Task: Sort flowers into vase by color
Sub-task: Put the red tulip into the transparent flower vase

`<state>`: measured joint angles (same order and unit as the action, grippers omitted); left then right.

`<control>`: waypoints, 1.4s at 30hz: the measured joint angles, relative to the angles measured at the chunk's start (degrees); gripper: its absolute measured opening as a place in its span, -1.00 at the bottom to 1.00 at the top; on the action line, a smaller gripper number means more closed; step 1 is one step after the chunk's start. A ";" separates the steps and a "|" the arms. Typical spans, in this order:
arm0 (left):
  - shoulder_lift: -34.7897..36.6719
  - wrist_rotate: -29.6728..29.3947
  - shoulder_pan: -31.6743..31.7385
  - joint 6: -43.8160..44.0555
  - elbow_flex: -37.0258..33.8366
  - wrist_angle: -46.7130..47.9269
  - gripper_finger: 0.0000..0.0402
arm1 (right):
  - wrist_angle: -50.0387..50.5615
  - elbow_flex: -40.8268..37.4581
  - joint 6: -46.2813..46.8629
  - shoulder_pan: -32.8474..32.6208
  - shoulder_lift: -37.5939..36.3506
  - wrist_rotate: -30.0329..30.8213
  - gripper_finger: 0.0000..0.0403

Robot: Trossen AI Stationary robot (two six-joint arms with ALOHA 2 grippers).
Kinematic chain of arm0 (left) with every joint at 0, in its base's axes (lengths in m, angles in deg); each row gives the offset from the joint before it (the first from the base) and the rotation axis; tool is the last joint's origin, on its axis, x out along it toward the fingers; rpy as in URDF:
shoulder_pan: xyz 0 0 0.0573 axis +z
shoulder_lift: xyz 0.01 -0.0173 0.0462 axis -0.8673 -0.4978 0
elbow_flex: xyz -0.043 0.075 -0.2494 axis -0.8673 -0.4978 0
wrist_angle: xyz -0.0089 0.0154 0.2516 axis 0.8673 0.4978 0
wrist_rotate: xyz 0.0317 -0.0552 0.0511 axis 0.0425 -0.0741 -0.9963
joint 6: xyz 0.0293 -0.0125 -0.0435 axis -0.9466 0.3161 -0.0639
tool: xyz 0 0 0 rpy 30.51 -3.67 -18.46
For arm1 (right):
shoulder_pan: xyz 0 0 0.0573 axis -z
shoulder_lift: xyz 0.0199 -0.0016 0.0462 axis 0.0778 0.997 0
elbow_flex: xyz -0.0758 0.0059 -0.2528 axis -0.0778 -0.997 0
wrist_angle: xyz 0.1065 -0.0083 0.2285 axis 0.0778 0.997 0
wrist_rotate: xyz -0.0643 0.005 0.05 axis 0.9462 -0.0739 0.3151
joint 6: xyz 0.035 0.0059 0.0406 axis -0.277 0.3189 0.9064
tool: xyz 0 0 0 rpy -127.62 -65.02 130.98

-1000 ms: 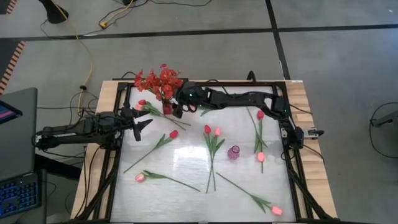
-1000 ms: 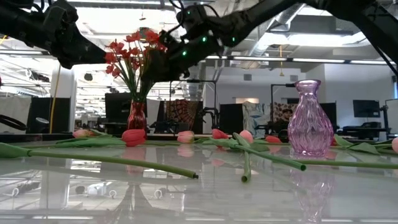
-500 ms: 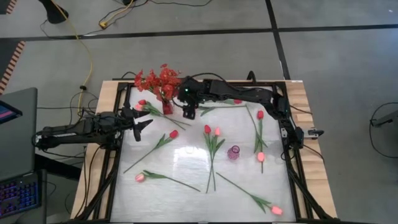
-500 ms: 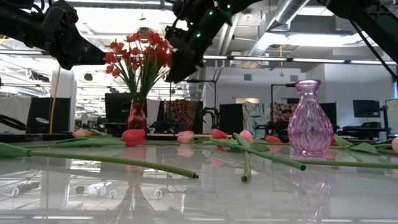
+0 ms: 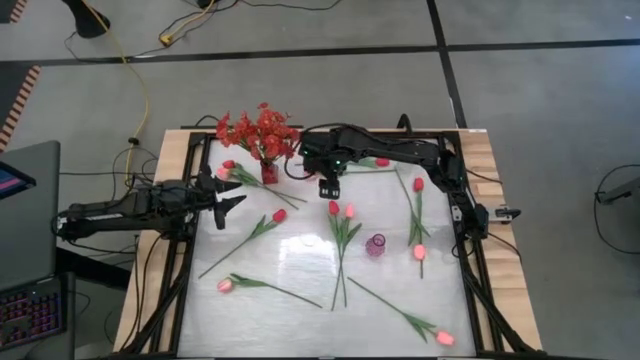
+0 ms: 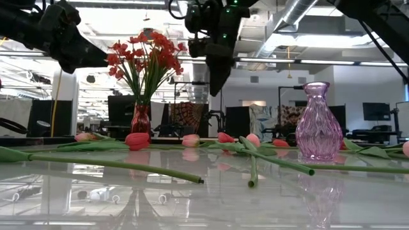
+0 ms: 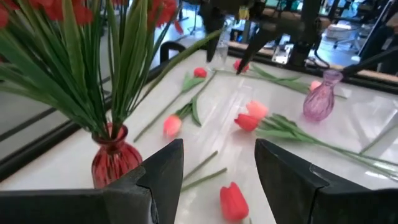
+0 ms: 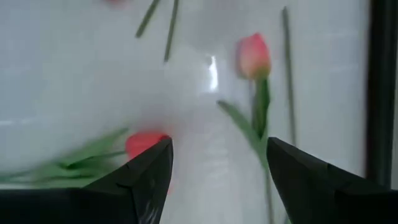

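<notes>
1. Above the white tabletop (image 5: 300, 260), the right hand (image 5: 327, 187) hangs open and empty over scattered red and pink tulips (image 5: 340, 211); the left hand (image 5: 226, 197) waits, open.
2. Level view: descending off-centre risks pushing stems into the red glass vase of red sprays (image 6: 140, 119).
3. Right wrist view: blurred tulips (image 8: 252, 56) invite a missed grasp.

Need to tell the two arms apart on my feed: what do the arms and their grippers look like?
Both arms are near-black, built of jointed segments with black cables running along them. The right arm has small green indicator lights glowing near its wrist. The right gripper and the left gripper each end in two dark, flat, wedge-shaped fingers. No coloured markings or labels are legible.
</notes>
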<state>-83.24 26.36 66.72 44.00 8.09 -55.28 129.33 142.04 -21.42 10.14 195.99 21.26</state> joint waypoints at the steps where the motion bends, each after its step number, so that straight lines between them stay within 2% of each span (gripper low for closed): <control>1: 0.00 -0.01 0.00 0.17 0.00 0.70 -0.08 | 1.77 0.00 -0.23 0.01 -0.32 -0.97 0.42; 6: 0.01 -0.08 -0.02 2.79 -0.36 0.80 -0.08 | 8.14 -1.47 -1.34 0.13 -4.47 -4.82 0.42; 10: -0.79 -0.88 0.00 4.56 -0.94 -2.32 -0.08 | 6.54 -9.10 -1.53 0.70 -13.06 -5.87 0.42; 13: -3.00 0.51 0.00 5.25 -0.90 -4.66 -0.08 | 0.08 -17.22 -0.39 0.97 -21.31 -5.86 0.42; 17: -8.75 2.58 -0.02 11.10 -0.90 -4.37 -0.08 | -12.31 -27.85 0.24 0.75 -31.42 -5.82 0.42; 22: -18.23 7.68 -0.16 18.04 1.28 -2.41 -0.08 | -21.22 -37.00 0.26 0.22 -39.82 -5.76 0.42; 28: -28.99 5.74 -2.91 23.07 6.79 2.26 -0.08 | -20.14 -43.42 2.76 -0.60 -45.45 -5.63 0.42; 34: -36.64 4.89 -5.92 26.03 10.08 6.46 -0.08 | -20.43 -48.54 8.40 -3.93 -49.10 -5.62 0.42; 42: -42.19 11.83 -10.48 31.72 12.04 14.48 -0.08 | -30.73 -55.81 17.11 -13.22 -50.35 -3.38 0.42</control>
<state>-125.43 38.18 56.24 75.72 20.13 -40.80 98.60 86.23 -4.31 -3.08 145.64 17.87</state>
